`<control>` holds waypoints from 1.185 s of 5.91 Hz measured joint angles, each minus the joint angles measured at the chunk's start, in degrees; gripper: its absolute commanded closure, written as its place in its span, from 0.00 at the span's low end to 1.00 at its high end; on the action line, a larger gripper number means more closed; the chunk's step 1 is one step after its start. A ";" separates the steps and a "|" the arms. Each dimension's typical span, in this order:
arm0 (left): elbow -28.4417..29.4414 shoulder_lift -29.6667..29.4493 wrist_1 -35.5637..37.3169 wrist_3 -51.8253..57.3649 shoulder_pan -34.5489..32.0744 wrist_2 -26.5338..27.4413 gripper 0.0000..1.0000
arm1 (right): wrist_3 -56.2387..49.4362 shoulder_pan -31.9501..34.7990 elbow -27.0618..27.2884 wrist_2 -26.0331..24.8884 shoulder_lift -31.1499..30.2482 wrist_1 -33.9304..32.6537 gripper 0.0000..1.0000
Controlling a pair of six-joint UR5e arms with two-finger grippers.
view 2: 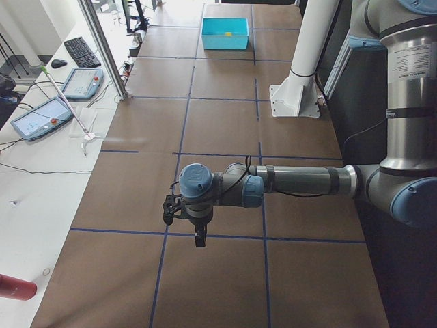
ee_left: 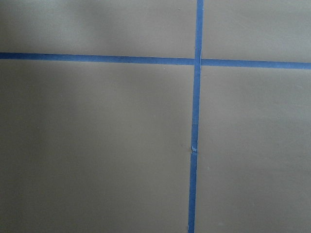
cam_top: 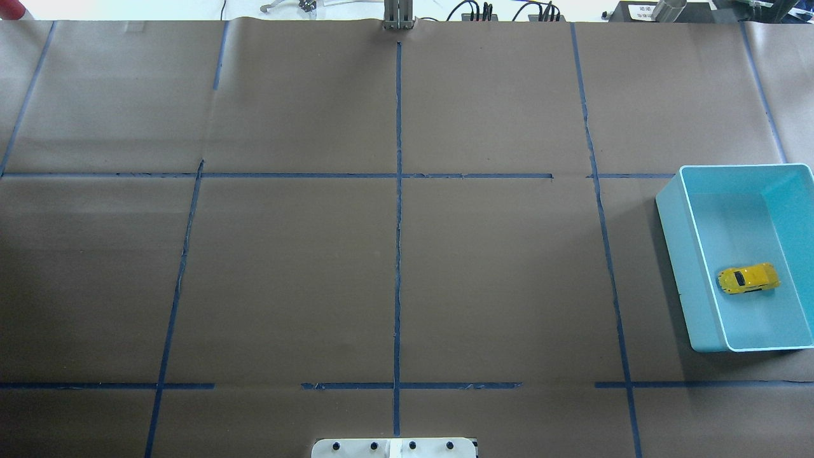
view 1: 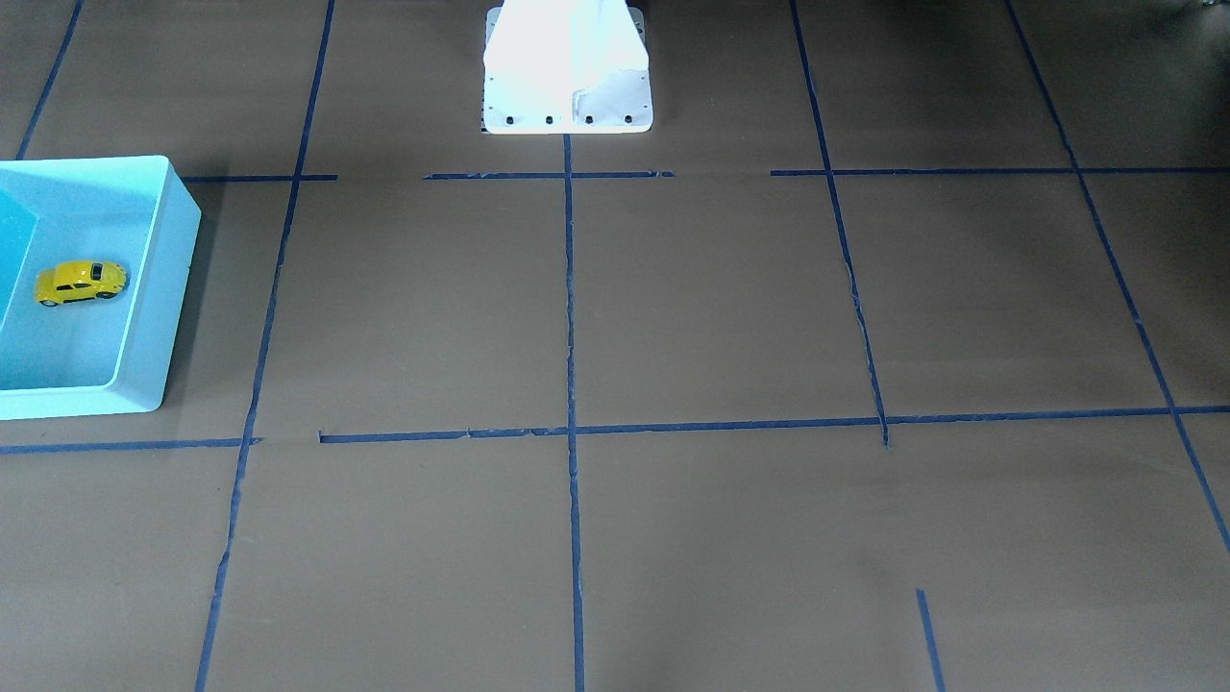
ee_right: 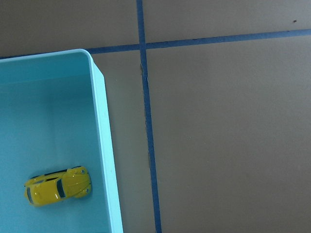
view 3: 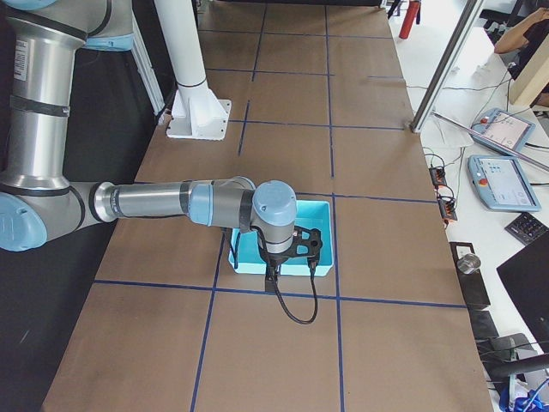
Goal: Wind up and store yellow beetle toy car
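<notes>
The yellow beetle toy car [view 1: 81, 283] lies on its wheels inside the turquoise bin [view 1: 159, 288], alone on the bin floor. It also shows in the overhead view [cam_top: 748, 278] and the right wrist view [ee_right: 57, 185]. My right gripper [view 3: 292, 257] hangs above the table just outside the bin's [view 3: 247, 255] outer side, apart from the car. My left gripper [view 2: 186, 217] hangs over bare table at the robot's left end, far from the bin [view 2: 224, 33]. Both grippers show only in the side views, so I cannot tell whether they are open or shut.
Brown paper with blue tape lines [cam_top: 398, 210] covers the table. The white robot base [view 1: 567, 72] stands at the robot's edge. The bin rim [cam_top: 693, 273] sits near the table's right end. Control tablets [view 2: 41, 116] lie on a side bench beyond the table.
</notes>
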 measured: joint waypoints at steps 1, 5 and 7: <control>0.00 0.00 0.00 0.00 0.04 0.01 0.00 | 2.46 0.08 0.03 -0.14 0.24 0.06 0.00; 0.00 -0.06 0.00 0.00 0.06 0.02 0.00 | 3.24 0.06 -1.30 -0.90 0.25 0.11 0.00; 0.00 -0.03 -0.04 0.00 0.06 0.02 0.00 | 3.14 0.09 -1.77 -0.82 0.37 0.10 0.00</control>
